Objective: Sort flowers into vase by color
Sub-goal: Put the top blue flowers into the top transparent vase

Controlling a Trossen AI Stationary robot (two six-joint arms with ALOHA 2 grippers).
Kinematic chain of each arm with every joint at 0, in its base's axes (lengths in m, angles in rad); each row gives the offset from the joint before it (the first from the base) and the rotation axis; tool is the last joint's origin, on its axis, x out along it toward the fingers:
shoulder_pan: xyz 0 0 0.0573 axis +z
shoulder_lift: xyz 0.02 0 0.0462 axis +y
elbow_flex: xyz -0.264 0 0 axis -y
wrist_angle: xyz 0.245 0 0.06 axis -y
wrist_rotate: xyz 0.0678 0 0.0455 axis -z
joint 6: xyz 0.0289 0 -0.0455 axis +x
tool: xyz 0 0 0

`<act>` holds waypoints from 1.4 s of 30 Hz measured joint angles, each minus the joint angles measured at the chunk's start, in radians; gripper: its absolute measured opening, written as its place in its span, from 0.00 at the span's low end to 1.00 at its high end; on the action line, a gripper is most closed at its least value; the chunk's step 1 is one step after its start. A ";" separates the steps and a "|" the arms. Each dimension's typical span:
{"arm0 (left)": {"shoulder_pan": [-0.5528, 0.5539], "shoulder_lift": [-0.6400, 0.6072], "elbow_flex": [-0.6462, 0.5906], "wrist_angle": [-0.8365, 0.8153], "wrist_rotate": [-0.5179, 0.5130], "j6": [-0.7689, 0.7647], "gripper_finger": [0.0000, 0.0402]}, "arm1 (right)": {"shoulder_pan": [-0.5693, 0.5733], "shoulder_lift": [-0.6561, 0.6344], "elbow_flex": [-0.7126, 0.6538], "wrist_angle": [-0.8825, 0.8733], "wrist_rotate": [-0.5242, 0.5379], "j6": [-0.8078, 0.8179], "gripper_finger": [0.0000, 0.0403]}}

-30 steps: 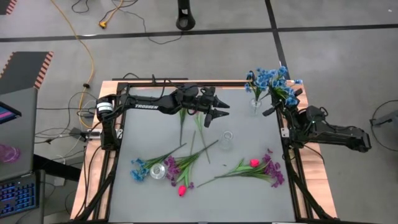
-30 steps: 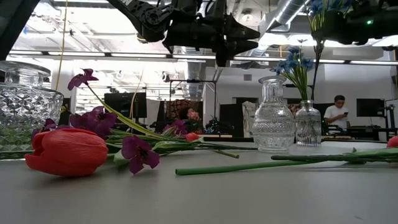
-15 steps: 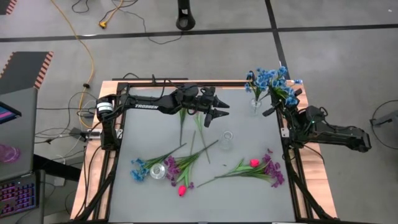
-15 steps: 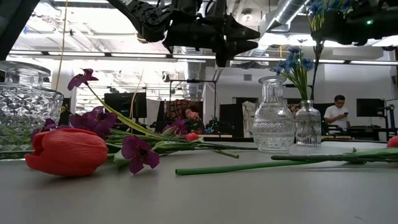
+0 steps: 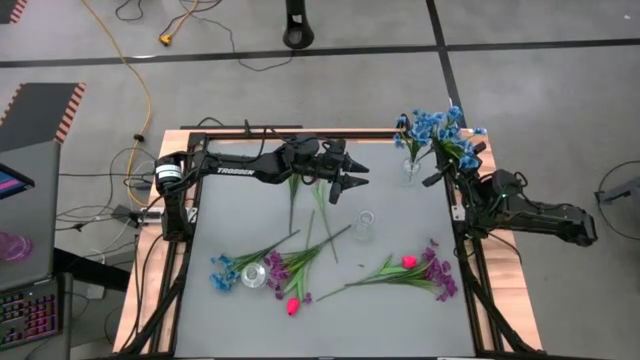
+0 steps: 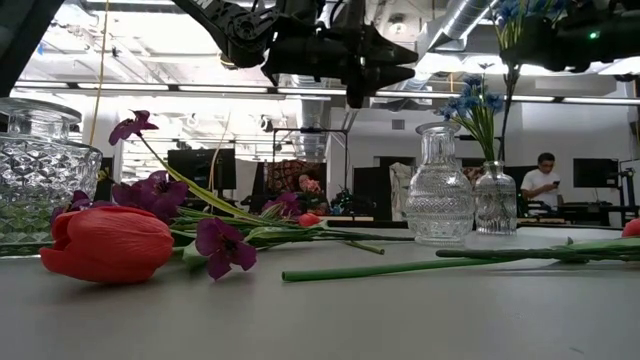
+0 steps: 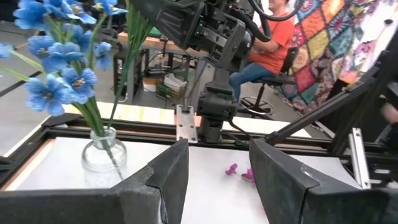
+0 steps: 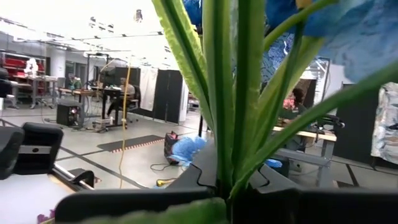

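Blue sprig, purple bunch and pink bud lie near the table's front. Left gripper hovers mid-table, fingers apart, empty. Far-right vase holds blue flowers. Right gripper clenched on blue stems above it.

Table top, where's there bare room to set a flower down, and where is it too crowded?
Bare patches: the near strip of the table below the flowers, and the stretch between the middle vase and the corner vase holding blue flowers. Crowded: the band from the left vase with its purple bunch across to the right-hand pile, and beneath the left gripper.
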 joint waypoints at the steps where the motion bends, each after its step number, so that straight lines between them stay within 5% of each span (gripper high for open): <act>1: -0.001 0.000 0.000 0.000 -0.006 0.000 0.39 | -0.007 0.000 0.000 0.000 0.000 0.000 0.09; 30: 0.000 -0.017 0.000 -0.035 -0.018 0.010 0.39 | -0.107 0.119 0.000 -0.076 -0.072 0.089 0.15; 36: 0.004 -0.066 0.001 -0.149 -0.030 0.040 0.39 | -0.105 0.117 0.000 -0.085 -0.037 0.101 0.26; 42: 0.005 -0.126 0.001 -0.285 -0.074 0.074 0.39 | -0.106 0.117 0.002 -0.172 -0.021 0.225 0.47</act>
